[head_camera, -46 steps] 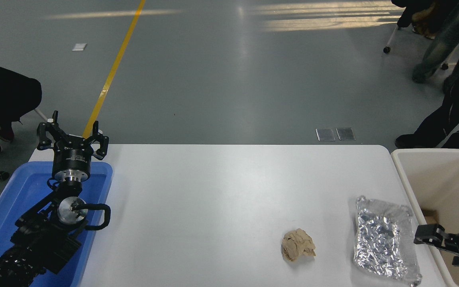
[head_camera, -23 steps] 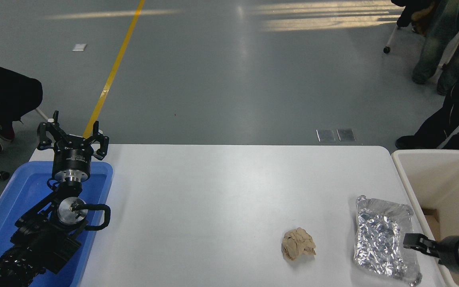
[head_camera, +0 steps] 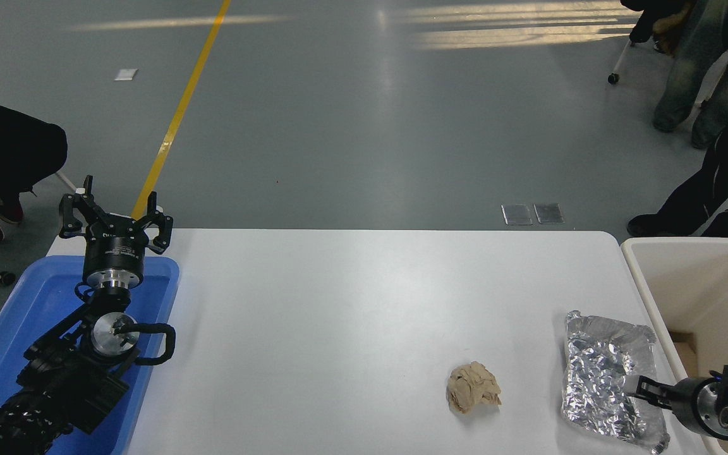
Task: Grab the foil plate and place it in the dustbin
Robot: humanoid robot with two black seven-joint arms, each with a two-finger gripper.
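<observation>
The right hand (head_camera: 645,388) reaches over the foil plate (head_camera: 604,373) at the desk's (head_camera: 339,316) right edge beside the dustbin (head_camera: 686,278); its grip can't be read. It should pinch the rim firmly and lift level.

The scene is evenly and brightly lit from overhead. Warm streaks of light are reflected on the grey floor (head_camera: 364,114) at the upper right of the frame, with a paler vertical sheen at top centre. The white tabletop (head_camera: 339,328) is rendered nearly flat, with only soft, short shadows. Small sparkles of glare are seen on the foil plate (head_camera: 601,373) at the lower right. Focus is sharp throughout; the legs at the upper right are slightly blurred.
</observation>
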